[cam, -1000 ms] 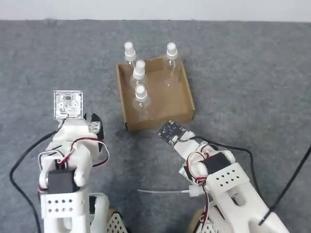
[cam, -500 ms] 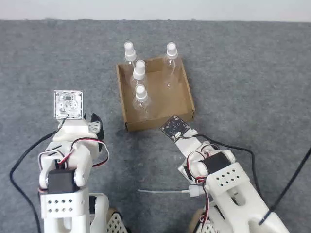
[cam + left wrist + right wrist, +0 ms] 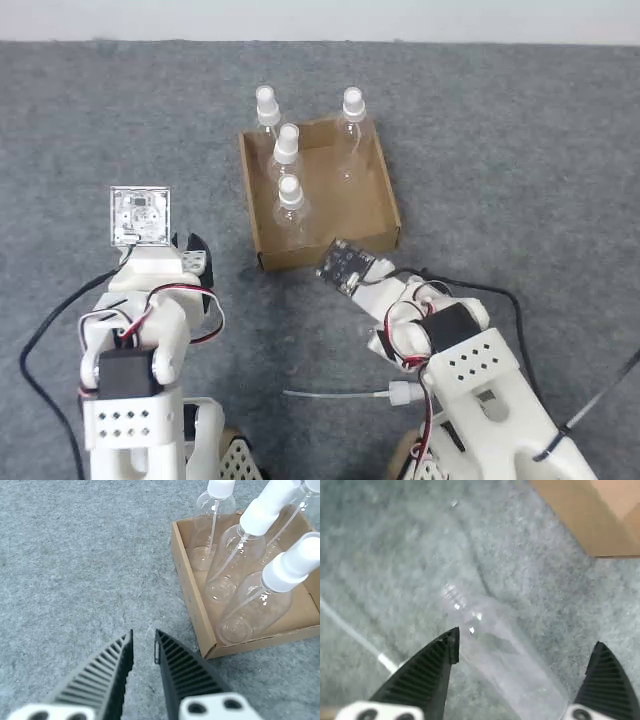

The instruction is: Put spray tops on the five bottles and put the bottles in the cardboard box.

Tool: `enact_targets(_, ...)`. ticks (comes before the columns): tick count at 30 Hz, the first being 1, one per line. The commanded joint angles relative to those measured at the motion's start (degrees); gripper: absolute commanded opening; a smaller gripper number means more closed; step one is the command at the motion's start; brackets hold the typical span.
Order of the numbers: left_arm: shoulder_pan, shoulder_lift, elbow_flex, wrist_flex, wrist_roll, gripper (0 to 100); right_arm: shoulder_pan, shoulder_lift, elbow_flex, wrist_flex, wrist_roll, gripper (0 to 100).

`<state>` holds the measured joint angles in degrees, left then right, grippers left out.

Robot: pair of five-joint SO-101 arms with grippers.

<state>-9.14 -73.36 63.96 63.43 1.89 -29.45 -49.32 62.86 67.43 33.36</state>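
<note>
**High view.** The cardboard box [image 3: 292, 258] sits at the centre of the table [image 3: 520, 150], ahead of both arms. Four bottles [image 3: 290, 208] stand upright inside it, each fitted with a white spray top. They occupy the far left corner, the far right corner and two places along the left side. One loose spray top [image 3: 400, 393] lies on the table beside the right arm, its thin tube pointing left. The table covering is grey carpet-like fabric. A pale wall [image 3: 320, 20] runs along the far edge.

**Left wrist view.** The left gripper [image 3: 143, 634] is nearly clenched, with a narrow gap, and grasps nothing. It hangs over bare carpet left of the box.

**Right wrist view.** The right gripper [image 3: 525, 639] is spread wide and straddles the fifth bottle [image 3: 505, 652]. This bottle is clear and uncapped, and lies on its side near the box corner.
</note>
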Motion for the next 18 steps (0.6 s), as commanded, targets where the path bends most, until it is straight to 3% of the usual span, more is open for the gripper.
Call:
enact_targets(1,-0.3,-1.0,-0.7,-1.2,0.7,6,0.7,0.8,-4.0,2.2,6.2,35.1)
enact_targets(7,-0.3,-1.0,-0.7,-1.2,0.6,6,0.8,0.8,-4.0,3.5,14.9,35.1)
enact_targets(18,-0.3,-1.0,-0.7,-1.3,0.6,6,0.7,0.9,-3.5,1.8,20.2,35.1)
